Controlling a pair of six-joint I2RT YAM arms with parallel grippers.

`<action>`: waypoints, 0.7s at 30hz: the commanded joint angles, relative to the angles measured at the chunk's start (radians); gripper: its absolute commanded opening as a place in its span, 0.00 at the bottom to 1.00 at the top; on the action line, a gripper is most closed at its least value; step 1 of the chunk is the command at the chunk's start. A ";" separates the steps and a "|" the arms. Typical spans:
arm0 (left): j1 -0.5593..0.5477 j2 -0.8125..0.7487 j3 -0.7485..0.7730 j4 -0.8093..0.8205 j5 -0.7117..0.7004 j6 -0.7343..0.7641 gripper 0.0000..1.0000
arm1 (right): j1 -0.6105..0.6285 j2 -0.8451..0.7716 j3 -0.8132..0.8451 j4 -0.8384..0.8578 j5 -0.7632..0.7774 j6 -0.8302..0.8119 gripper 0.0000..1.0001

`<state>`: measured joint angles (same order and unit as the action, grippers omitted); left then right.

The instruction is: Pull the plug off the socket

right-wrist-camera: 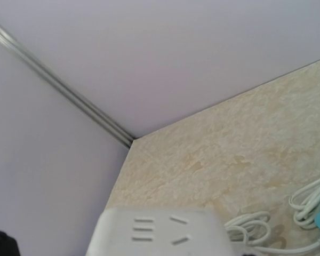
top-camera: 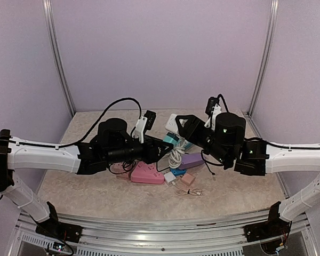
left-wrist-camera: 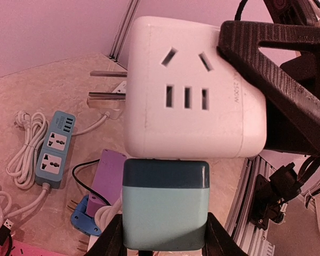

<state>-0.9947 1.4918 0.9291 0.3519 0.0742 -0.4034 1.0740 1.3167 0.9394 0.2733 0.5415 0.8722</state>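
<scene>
1. The left gripper [left-wrist-camera: 164,226] pinches a two-tone teal and dark blue plug block [left-wrist-camera: 165,205] between its black fingers [left-wrist-camera: 113,239], held up above the beige marbled table [left-wrist-camera: 48,90].
2. In the left wrist view the plug block's top edge lies flush against the lower face of a white cube socket [left-wrist-camera: 189,90]. Whether its pins are seated inside cannot be told.
3. The right gripper [top-camera: 182,127] is clamped on the white cube socket. One black ribbed finger [left-wrist-camera: 266,64] presses on the cube's right side, and the other finger is hidden behind the cube.
4. Two bare metal prongs [left-wrist-camera: 108,74] stick out of the cube's left side and touch nothing.
5. On the table beneath lie a light blue power strip [left-wrist-camera: 53,149] with its coiled white cable [left-wrist-camera: 24,144], a purple rectangular block [left-wrist-camera: 113,170] and a small blue plug [left-wrist-camera: 85,213].
6. The top view adds a pink power strip, a small peach cube [top-camera: 188,180] and a thin looped wire [top-camera: 189,192]. Both arms cover much of the pile.
7. In the right wrist view the cube shows its socket slots at the bottom edge, and that gripper's own fingers are cut off.
</scene>
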 commanded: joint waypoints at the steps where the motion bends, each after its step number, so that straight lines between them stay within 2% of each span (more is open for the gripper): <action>1: 0.049 -0.021 0.037 0.032 -0.070 -0.101 0.00 | -0.002 -0.067 -0.052 0.019 0.284 -0.054 0.00; 6: 0.052 -0.021 0.039 0.023 -0.103 -0.105 0.00 | 0.032 -0.058 -0.068 0.051 0.329 -0.042 0.00; 11: 0.052 -0.028 0.019 0.026 -0.081 -0.059 0.00 | 0.030 -0.048 -0.018 -0.008 0.334 -0.075 0.00; 15: 0.041 -0.043 -0.014 0.019 -0.022 0.023 0.00 | 0.000 -0.036 0.049 -0.105 0.294 -0.097 0.00; 21: 0.036 -0.094 -0.061 0.017 0.102 0.108 0.00 | -0.053 -0.012 0.100 -0.157 0.186 -0.105 0.00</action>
<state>-0.9867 1.4769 0.9115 0.3767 0.1242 -0.3408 1.1091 1.3125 0.9882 0.2012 0.6277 0.8494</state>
